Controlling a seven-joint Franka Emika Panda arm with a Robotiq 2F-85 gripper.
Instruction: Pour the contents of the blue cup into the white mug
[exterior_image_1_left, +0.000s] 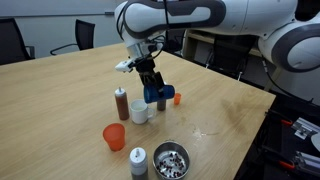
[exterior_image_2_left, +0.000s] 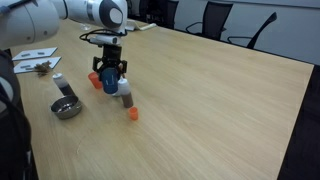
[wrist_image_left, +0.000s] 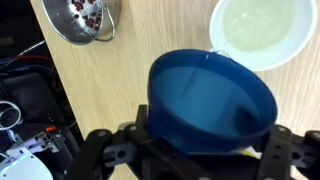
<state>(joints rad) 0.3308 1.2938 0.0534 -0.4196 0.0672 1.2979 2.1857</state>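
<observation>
Over wooden table, pincer grips blue cup beside white mug.

This looks like an office meeting room: a long pale-wood bench takes up most of the space, and black swivel chairs are drawn up along its far side.

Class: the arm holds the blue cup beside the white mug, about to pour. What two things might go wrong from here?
1. In the wrist view the blue cup overlaps only the near rim of the white mug. Its mouth lies mostly over bare table, so pouring may spill there.
2. In an exterior view a brown shaker stands close beside the mug; the gripper tipping the cup might knock it.
</observation>
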